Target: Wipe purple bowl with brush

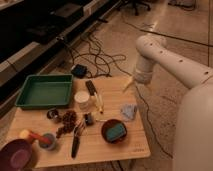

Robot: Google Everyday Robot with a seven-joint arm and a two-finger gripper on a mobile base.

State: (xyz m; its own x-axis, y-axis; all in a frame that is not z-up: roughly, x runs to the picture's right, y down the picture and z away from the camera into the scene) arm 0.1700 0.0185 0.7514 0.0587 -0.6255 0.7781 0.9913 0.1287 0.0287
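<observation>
No readable text — none anywhere

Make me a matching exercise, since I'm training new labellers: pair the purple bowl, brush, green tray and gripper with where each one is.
Things:
1. purple bowl
2. brush
3. green tray
4. gripper

Places:
A. above the far right edge of the table, holding nothing
B. near left corner of the table
C. lying flat, left of the reddish-brown bowl
D. far left of the table

Pairs: 1-B, 2-C, 3-D, 4-A
</observation>
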